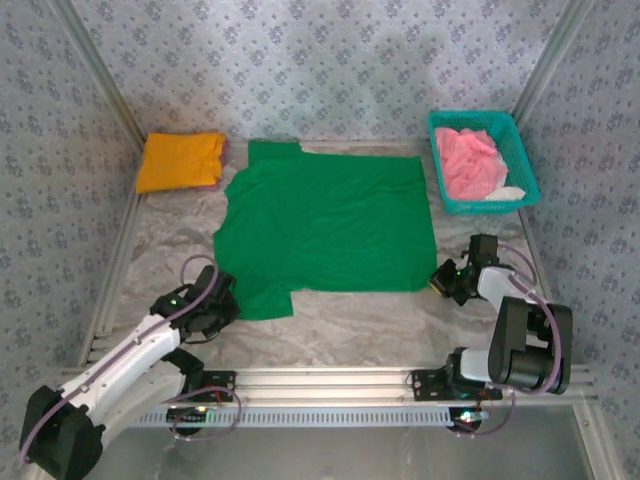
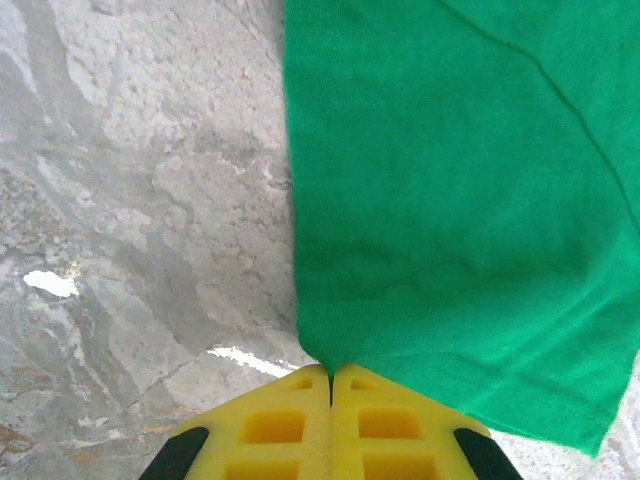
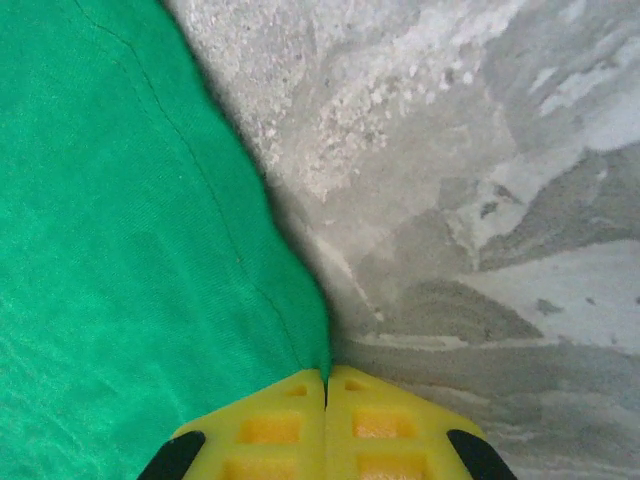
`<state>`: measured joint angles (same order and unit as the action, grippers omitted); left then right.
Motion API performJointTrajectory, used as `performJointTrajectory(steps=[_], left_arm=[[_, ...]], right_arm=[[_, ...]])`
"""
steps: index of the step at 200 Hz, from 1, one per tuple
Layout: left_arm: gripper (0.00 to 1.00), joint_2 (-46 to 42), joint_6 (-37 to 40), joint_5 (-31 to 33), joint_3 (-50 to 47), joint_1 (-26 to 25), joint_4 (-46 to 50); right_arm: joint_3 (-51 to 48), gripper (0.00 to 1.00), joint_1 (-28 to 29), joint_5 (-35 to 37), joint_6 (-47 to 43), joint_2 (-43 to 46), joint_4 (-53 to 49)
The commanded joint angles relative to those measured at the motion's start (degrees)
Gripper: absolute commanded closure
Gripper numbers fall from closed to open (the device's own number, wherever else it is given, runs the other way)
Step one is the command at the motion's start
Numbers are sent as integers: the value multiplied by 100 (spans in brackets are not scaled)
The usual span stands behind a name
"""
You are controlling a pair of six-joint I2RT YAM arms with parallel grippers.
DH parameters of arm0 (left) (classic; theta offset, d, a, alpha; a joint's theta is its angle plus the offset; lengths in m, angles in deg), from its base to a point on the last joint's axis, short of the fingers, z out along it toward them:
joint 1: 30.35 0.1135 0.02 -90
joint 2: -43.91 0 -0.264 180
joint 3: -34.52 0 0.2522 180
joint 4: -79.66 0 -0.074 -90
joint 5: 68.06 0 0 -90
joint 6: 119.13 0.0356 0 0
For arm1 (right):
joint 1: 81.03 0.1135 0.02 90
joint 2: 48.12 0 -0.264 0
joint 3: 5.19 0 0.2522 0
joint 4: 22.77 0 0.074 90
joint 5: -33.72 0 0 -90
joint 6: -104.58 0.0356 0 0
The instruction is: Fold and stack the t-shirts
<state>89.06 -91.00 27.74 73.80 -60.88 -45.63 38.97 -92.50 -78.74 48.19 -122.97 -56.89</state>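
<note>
The bright green t-shirt (image 1: 325, 225) lies spread flat across the middle of the table. My left gripper (image 1: 222, 296) is shut on the shirt's near left corner by the sleeve; in the left wrist view the yellow pads pinch the green cloth (image 2: 450, 200) at the left gripper's tips (image 2: 331, 375). My right gripper (image 1: 440, 281) is shut on the near right corner, and the green cloth (image 3: 120, 260) runs into the right gripper's tips (image 3: 326, 378). The orange-yellow t-shirt (image 1: 180, 161) lies folded at the back left. The pink t-shirt (image 1: 470, 165) sits crumpled in the basket.
A teal mesh basket (image 1: 483, 205) stands at the back right, with a bit of white cloth (image 1: 508, 193) in it. Metal frame rails (image 1: 330, 382) run along the near edge. Patterned walls close in the back and sides. Bare marbled tabletop (image 1: 350, 325) lies between the shirt and the rails.
</note>
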Motion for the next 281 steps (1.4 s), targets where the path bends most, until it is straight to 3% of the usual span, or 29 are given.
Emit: performJointTrajectory(steps=[1, 40, 110, 169, 193, 236, 281], left_arm=[[100, -80, 238, 216, 336, 72, 157], [100, -347, 283, 316, 518, 87, 535], [100, -1516, -140, 53, 240, 88, 1025], [100, -2519, -82, 143, 601, 56, 1868], [100, -2220, 315, 150, 817, 49, 1659], [100, -885, 1289, 516, 1857, 144, 857], [100, 309, 1891, -610, 2155, 1001, -171]], right_arm=[[274, 100, -67, -161, -108, 203, -387], [363, 100, -80, -212, -137, 709, -895], [22, 100, -216, -338, -156, 1677, -1784], [-58, 100, -261, -376, 5, 2452, -2423], [-51, 100, -269, -345, 150, 2526, -2195], [445, 100, -273, -179, 300, 2214, -1759], [1020, 100, -232, -154, 85, 1441, -1433]])
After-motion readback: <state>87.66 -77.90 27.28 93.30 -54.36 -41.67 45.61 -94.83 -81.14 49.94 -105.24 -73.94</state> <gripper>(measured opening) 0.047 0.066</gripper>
